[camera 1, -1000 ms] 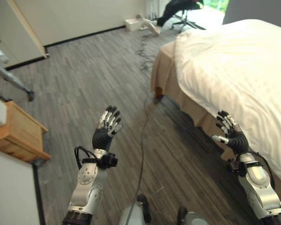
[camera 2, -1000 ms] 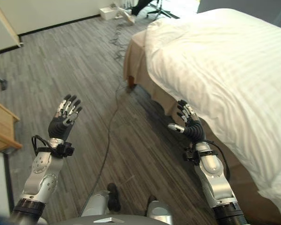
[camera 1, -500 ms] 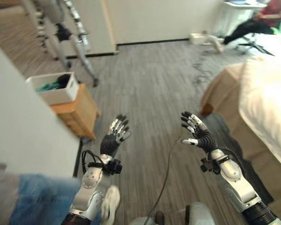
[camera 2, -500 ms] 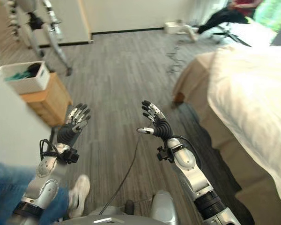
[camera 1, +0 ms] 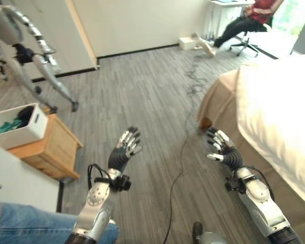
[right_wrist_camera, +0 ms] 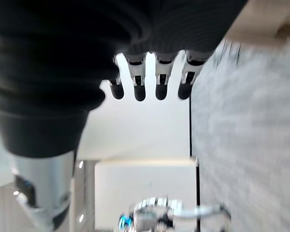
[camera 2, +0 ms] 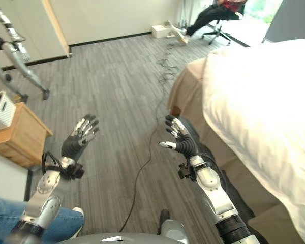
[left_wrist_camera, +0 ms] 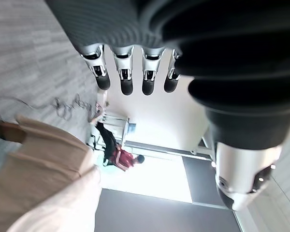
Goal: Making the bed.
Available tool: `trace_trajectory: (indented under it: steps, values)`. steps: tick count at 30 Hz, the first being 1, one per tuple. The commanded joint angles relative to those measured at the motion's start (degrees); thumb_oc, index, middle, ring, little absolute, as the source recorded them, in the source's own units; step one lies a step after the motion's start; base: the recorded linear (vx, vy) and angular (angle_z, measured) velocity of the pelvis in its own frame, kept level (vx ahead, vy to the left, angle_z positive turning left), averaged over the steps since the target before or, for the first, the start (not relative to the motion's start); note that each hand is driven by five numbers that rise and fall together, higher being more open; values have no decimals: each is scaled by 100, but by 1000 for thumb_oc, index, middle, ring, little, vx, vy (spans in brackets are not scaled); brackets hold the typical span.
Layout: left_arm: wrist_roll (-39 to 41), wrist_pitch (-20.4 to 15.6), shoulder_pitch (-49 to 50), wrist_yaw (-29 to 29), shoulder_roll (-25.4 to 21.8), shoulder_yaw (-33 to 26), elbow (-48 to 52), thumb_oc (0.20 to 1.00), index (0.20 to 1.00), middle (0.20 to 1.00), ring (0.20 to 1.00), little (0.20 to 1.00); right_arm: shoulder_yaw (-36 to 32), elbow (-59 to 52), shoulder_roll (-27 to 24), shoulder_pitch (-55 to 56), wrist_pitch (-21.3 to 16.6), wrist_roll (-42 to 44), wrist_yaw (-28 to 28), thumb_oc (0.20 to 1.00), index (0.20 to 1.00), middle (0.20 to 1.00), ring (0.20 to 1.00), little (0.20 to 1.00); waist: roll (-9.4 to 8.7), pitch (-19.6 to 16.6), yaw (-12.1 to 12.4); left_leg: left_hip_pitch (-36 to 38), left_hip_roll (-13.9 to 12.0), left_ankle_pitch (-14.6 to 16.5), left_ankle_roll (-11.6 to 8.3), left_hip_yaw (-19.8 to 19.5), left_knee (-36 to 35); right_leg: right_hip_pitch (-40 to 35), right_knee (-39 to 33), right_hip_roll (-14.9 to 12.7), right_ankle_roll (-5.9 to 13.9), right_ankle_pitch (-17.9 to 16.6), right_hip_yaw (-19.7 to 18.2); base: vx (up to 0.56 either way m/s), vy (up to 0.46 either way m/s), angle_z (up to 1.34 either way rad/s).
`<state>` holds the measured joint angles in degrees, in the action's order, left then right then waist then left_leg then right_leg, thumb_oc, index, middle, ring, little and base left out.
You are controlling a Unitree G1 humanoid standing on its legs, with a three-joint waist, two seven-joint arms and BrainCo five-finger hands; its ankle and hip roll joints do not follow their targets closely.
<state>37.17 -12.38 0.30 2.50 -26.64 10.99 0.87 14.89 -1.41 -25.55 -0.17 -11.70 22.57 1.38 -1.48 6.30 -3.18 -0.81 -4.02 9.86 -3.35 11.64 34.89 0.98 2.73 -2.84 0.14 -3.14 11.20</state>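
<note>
A wooden cabinet (camera 1: 48,147) stands at the left. The left hand (camera 1: 123,152) and right hand (camera 1: 222,152) hover over the floor (camera 1: 142,91), fingers spread, holding nothing. The bed (camera 1: 274,117) with white duvet (camera 2: 259,101) lies right.

A: Bed (camera 1: 274,107) runs past the right edge; far side unseen.
B: Bin (camera 1: 18,124) contents indistinct. Seated person (camera 1: 244,20) is cropped at the top, kneeling person (camera 1: 35,226) at the bottom.
</note>
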Motion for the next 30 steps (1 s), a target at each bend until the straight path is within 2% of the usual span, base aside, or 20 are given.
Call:
trace_trajectory:
  steps: [1,5,6,7,8,10,11,15,17,19,20,21,22,24,25,26,27,29,30]
  values:
    - [135,-349,-327,-37,-91,-109,319,1000,1000,1000,1000,1000,-325,-389,-253,-157,-385,219,-95,1000,1000,1000,1000,1000,-119,236,-18,-529,-405,-1260,-10,-304,671,-362,-124,-20,25,228,-139,277,-147,-20]
    - [135,-349,-329,-37,-90,-108,318,1000,1000,1000,1000,1000,-326,-390,-254,-156,-385,219,-95,1000,1000,1000,1000,1000,-111,236,-22,-538,-412,-1253,-11,-313,685,-363,-126,-13,24,227,-133,143,-10,-29]
    - [302,-405,-668,-128,34,-40,143,1000,1000,1000,1000,1000,-371,-383,-401,-124,-337,103,-83,1000,1000,1000,1000,1000,-140,288,81,-1073,-419,-1171,9,-116,-605,-803,-344,-32,149,332,-248,633,65,16]
    - [265,-457,-657,-109,28,-32,230,1000,1000,1000,1000,1000,-314,-360,-393,-169,-336,87,-23,1000,1000,1000,1000,1000,-131,267,233,-1151,-60,-1341,40,-138,-1465,-863,-361,-17,203,418,-416,866,102,-17]
    - [196,-491,-560,-82,36,-108,363,1000,1000,1000,1000,1000,-162,-289,-345,-229,-317,44,79,1000,1000,1000,1000,1000,-54,239,357,-1227,225,-1546,27,-327,-2090,-1032,-371,101,209,535,-549,552,104,-35]
    - [168,-498,-477,-19,73,-149,448,1000,1000,1000,1000,1000,-112,-285,-336,-261,-308,1,151,1000,1000,1000,1000,1000,-27,214,388,-1230,243,-1714,21,-60,-2294,-1208,-390,173,174,636,-577,421,60,-73]
    - [146,-468,-464,7,95,-138,420,1000,1000,1000,1000,1000,-64,-296,-338,-313,-274,-57,229,1000,1000,1000,1000,1000,-8,156,420,-1113,266,-1611,102,56,-2393,-1274,-342,176,193,748,-574,279,56,-40]
    - [110,-446,-307,5,83,-122,430,1000,1000,1000,1000,1000,59,-244,-213,-385,-230,-167,218,1000,1000,1000,1000,1000,4,11,454,-730,361,-1476,239,10,-2778,-1312,-159,29,332,861,-580,298,123,-13]
    - [74,-419,-217,-68,53,-155,457,1000,1000,1000,1000,1000,159,-209,-109,-455,-190,-94,267,1000,1000,1000,1000,1000,-20,-47,515,-459,439,-1377,368,25,-3033,-1221,256,-106,482,773,-555,275,152,-19]
    - [11,-405,-164,-88,-12,-188,504,1000,1000,1000,1000,1000,235,-197,-79,-562,-184,-154,297,1000,1000,1000,1000,1000,-37,-22,544,-302,549,-1263,526,-5,-3116,-858,1186,-274,696,480,-526,261,209,-1]
    - [69,-381,-181,-143,-50,-110,572,1000,1000,1000,1000,1000,339,-181,8,-686,-180,-185,259,1000,1000,1000,1000,1000,36,141,470,-13,614,-1133,709,-210,-3227,-292,2422,-362,792,-118,-608,208,191,24]
    - [68,-380,-181,-145,-49,-112,573,1000,1000,1000,1000,1000,340,-177,8,-690,-182,-186,258,1000,1000,1000,1000,1000,29,147,466,-12,624,-1133,714,-211,-3228,-278,2458,-374,797,-101,-611,207,144,39]
    - [76,-362,-202,-148,-43,-64,544,1000,1000,1000,1000,1000,331,-191,16,-680,-171,-189,254,1000,1000,1000,1000,1000,83,180,418,84,597,-1101,728,-340,-3264,-60,2606,-256,747,-52,-744,120,25,71]
    - [97,-345,-247,-104,-28,37,458,1000,1000,1000,1000,1000,338,-213,19,-669,-164,-130,271,1000,1000,1000,1000,1000,162,207,316,260,612,-1062,716,-558,-3359,298,2524,-122,643,160,-914,215,15,112]
    - [111,-314,-294,-25,-78,96,553,1000,1000,1000,1000,1000,293,-271,-3,-614,-178,-56,287,1000,1000,1000,1000,1000,271,235,210,379,598,-1022,676,-705,-3402,549,2150,-94,543,362,-906,188,-5,112]
    - [112,-313,-293,-24,-77,97,554,1000,1000,1000,1000,1000,291,-273,-5,-610,-177,-55,288,1000,1000,1000,1000,1000,274,240,196,391,596,-1014,673,-722,-3404,530,2147,-95,540,373,-888,233,-26,123]
    - [82,-306,-340,46,-112,169,496,1000,1000,1000,1000,1000,263,-260,-18,-559,-183,-32,288,1000,1000,1000,1000,1000,266,252,104,451,622,-925,634,-825,-3416,631,1590,-59,542,383,-1011,117,-25,102]
    - [82,-307,-339,47,-111,172,495,1000,1000,1000,1000,1000,262,-260,-19,-556,-184,-32,289,1000,1000,1000,1000,1000,277,265,90,474,611,-913,631,-843,-3416,587,1556,-51,539,379,-990,127,-29,81]
    - [46,-326,-339,69,-124,191,511,1000,1000,1000,1000,1000,249,-253,-10,-488,-176,-35,309,1000,1000,1000,1000,1000,241,263,32,603,670,-829,600,-965,-3484,648,937,-24,610,193,-1139,199,-59,62]
